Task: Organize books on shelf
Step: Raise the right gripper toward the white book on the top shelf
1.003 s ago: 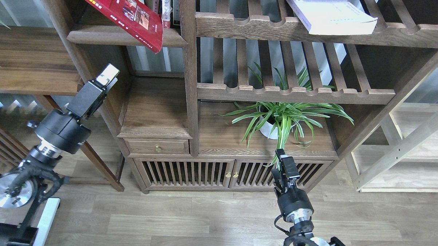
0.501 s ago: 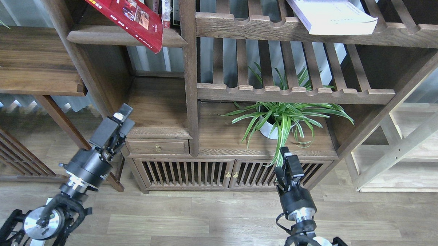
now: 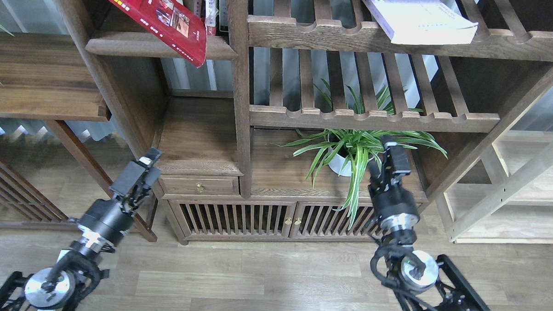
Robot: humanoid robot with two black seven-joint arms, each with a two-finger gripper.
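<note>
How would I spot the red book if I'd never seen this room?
Find the big dark wooden bookcase. Its upper-left solid shelf holds the dark red paperback, tilted, one corner overhanging the edge. The other large book, on the slatted rack, is white.

- The red book [image 3: 164, 20] has a dark red cover with small photo squares and a patch of yellow print near the top.
- The white book [image 3: 417, 17] is white with a pale grey cover; its page edges look off-white.
- The shelf [image 3: 124, 44] under the red book is dark brown wood with visible grain.
- The slatted rack [image 3: 374, 118] is the same brown, with a scalloped front rail.
- The plant [image 3: 364, 147] has green leaves striped in cream and sits in a white pot.
- The floor [image 3: 254, 274] is grey-brown planks.
- Both arms are black with silver joints; the left gripper [image 3: 148, 162] seems to carry a pale tip.
</note>
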